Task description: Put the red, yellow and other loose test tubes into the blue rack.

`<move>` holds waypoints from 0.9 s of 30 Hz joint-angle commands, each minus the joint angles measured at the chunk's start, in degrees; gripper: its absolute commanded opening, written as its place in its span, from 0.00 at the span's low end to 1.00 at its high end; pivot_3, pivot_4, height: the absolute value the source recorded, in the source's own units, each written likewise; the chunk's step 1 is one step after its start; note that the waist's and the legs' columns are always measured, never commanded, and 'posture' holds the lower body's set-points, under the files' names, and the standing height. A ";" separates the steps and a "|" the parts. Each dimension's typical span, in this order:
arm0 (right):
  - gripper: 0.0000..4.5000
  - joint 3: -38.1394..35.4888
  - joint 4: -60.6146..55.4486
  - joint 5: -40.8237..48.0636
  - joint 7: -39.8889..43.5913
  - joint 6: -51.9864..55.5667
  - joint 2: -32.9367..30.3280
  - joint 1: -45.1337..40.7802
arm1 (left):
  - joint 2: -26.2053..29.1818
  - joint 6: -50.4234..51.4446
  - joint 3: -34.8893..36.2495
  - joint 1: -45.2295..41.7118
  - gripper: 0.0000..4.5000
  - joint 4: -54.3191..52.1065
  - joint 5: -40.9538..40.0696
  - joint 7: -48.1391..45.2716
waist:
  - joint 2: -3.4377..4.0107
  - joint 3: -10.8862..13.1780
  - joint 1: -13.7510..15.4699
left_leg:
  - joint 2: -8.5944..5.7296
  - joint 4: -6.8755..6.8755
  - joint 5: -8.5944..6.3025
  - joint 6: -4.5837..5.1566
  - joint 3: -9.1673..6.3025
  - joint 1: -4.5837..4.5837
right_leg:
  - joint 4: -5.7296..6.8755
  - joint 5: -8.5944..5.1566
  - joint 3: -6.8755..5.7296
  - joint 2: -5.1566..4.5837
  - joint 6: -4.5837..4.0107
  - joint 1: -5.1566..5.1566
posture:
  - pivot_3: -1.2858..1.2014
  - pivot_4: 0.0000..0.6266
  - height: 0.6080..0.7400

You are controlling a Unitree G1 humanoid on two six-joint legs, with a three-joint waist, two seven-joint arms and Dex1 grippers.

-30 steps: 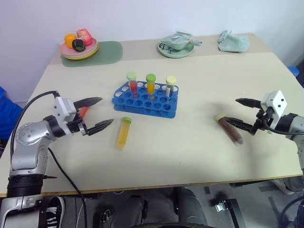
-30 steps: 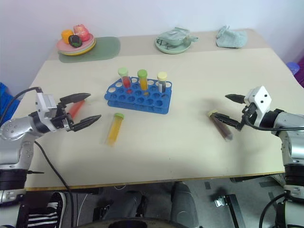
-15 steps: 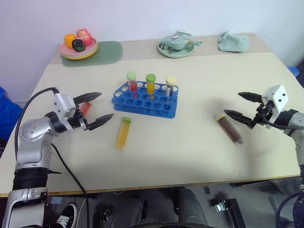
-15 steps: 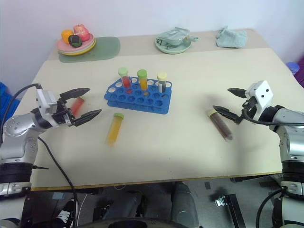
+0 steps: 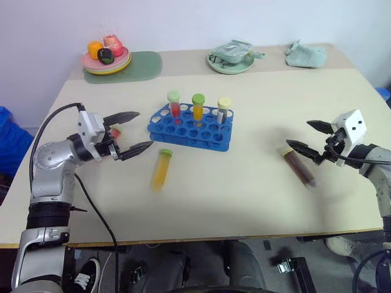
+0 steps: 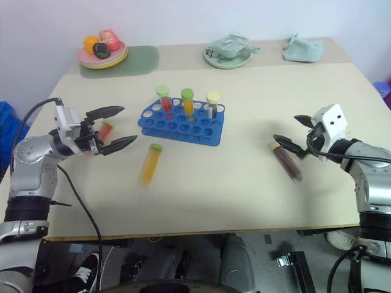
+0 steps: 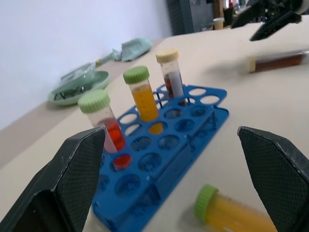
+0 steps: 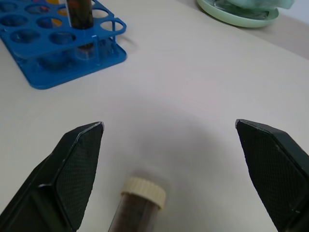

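**A:** Where are the loose tubes?

**B:** The yellow tube [image 5: 160, 170] is lying flat on the tabletop [image 5: 244, 195] just in front of the blue rack [image 5: 190, 126]. The brown tube [image 5: 299, 166] is by the right pincer [image 5: 310, 144], the red tube [image 6: 105, 130] behind the left pincer [image 5: 135, 130].

**A:** Pincers?

**B:** Both spread wide, holding nothing.

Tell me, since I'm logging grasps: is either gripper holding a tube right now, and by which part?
Nothing is held. The left gripper and right gripper are both open and empty; the brown tube lies on the table.
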 commanded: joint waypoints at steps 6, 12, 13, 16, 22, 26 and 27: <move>1.00 2.65 -11.80 1.21 -5.42 24.39 -8.10 -5.82 | 1.63 9.46 -1.61 -0.26 1.00 -8.48 -5.25 -3.60 | -0.01 0.00 0.84 | 0.01 0.00 -0.01 0.01 0.34 0.02 | 0.12 0.01 0.36 0.02 0.01 -0.13 | 0.52 0.24 1.00; 1.00 10.38 -8.51 0.68 -9.04 47.92 -12.13 -19.16 | 4.51 17.42 -1.61 2.04 1.00 -15.51 -9.23 -6.74 | -0.02 0.02 0.79 | 0.04 -0.04 -0.01 0.02 0.47 -0.02 | 0.16 0.00 0.48 0.04 0.00 -0.27 | 0.52 0.24 1.00; 1.00 12.14 -7.55 0.70 -8.86 51.47 -12.74 -21.38 | 5.06 18.96 -1.51 2.57 1.00 -16.71 -10.17 -7.28 | -0.02 0.02 0.80 | 0.05 -0.05 -0.01 0.02 0.51 -0.03 | 0.17 0.00 0.50 0.04 0.00 -0.29 | 0.52 0.24 1.00; 1.00 16.56 -5.63 2.11 -7.32 59.96 -13.75 -26.45 | 5.91 21.83 -1.07 4.05 1.00 -19.30 -11.89 -7.78 | -0.03 0.02 0.98 | 0.05 -0.08 -0.02 0.03 0.51 -0.09 | 0.15 0.00 0.51 0.04 0.00 -0.34 | 0.52 0.24 1.00; 1.00 24.49 -3.84 3.68 -4.38 68.20 -15.41 -31.59 | 6.17 25.49 0.11 7.77 1.00 -25.10 -14.40 -6.14 | -0.04 0.04 0.92 | 0.05 -0.09 -0.02 0.03 0.53 -0.12 | 0.13 0.00 0.51 0.04 0.00 -0.38 | 0.52 0.24 1.00; 1.00 28.78 -4.33 4.52 -2.09 68.95 -17.50 -31.76 | 5.79 25.15 0.11 9.03 1.00 -26.59 -14.08 -4.77 | -0.04 0.04 0.92 | 0.05 -0.09 -0.02 0.03 0.56 -0.11 | 0.13 0.01 0.51 0.04 0.00 -0.39 | 0.52 0.24 1.00; 1.00 31.04 -4.15 4.00 -1.53 68.41 -18.48 -31.64 | 5.57 25.37 0.17 9.33 1.00 -27.16 -14.37 -4.21 | -0.04 0.04 0.92 | 0.05 -0.09 -0.02 0.03 0.57 -0.11 | 0.14 0.00 0.51 0.04 0.00 -0.40 | 0.52 0.24 1.00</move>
